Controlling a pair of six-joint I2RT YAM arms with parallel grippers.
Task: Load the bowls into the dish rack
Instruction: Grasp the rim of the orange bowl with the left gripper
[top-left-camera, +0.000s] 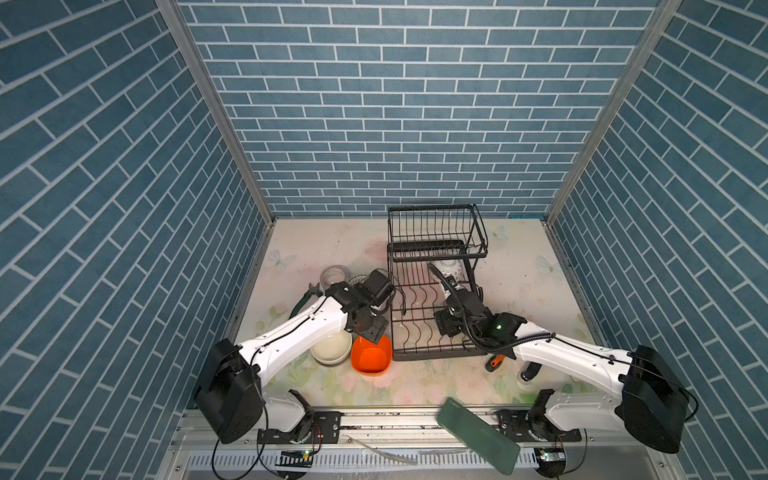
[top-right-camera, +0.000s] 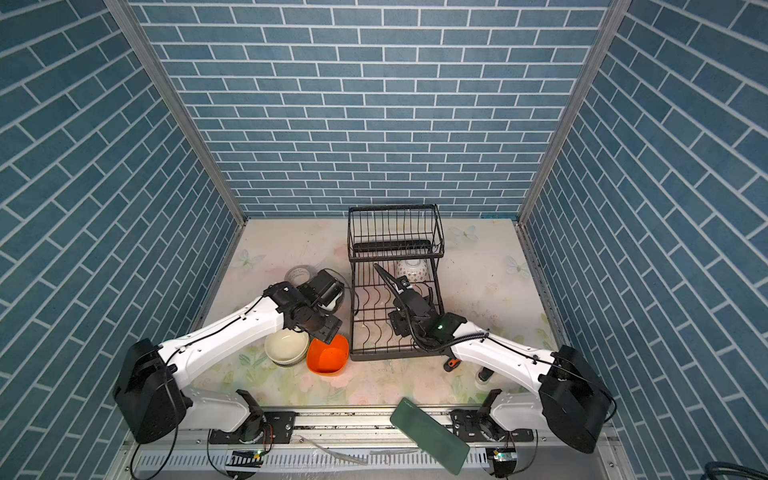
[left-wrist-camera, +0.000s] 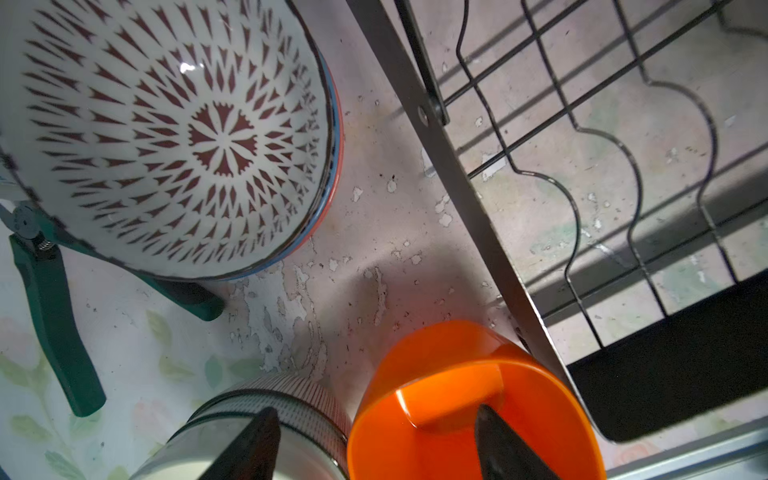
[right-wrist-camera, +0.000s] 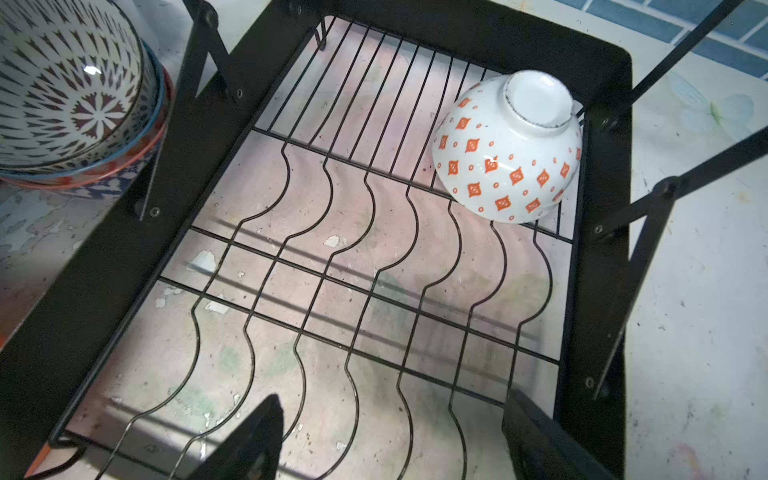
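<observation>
An orange bowl (top-left-camera: 371, 355) (top-right-camera: 327, 354) (left-wrist-camera: 457, 415) sits upright on the table beside the dish rack's (top-left-camera: 436, 232) (top-right-camera: 395, 232) (left-wrist-camera: 457, 174) (right-wrist-camera: 124, 266) front left corner. My left gripper (top-left-camera: 376, 337) (top-right-camera: 329, 332) (left-wrist-camera: 378, 446) hangs open over its rim: one finger is above its opening, the other over the cream bowl (top-left-camera: 331, 349) (top-right-camera: 286, 347) (left-wrist-camera: 266, 399) next to it. A stack of patterned bowls (left-wrist-camera: 166, 137) (right-wrist-camera: 70, 95) stands left of the rack. A white bowl with orange marks (top-left-camera: 449, 269) (top-right-camera: 411, 269) (right-wrist-camera: 507, 158) lies upside down in the rack's lower tier. My right gripper (top-left-camera: 442, 280) (top-right-camera: 390, 276) (right-wrist-camera: 395, 436) is open and empty above the curved dividers.
A white tape roll (top-left-camera: 333, 274) (top-right-camera: 298, 274) and green-handled pliers (left-wrist-camera: 54, 316) (top-left-camera: 307, 297) lie by the bowl stack. An orange-handled tool (top-left-camera: 494, 362) (top-right-camera: 451, 365) lies under the right arm. A dark green flat object (top-left-camera: 478, 434) (top-right-camera: 428, 434) rests on the front rail.
</observation>
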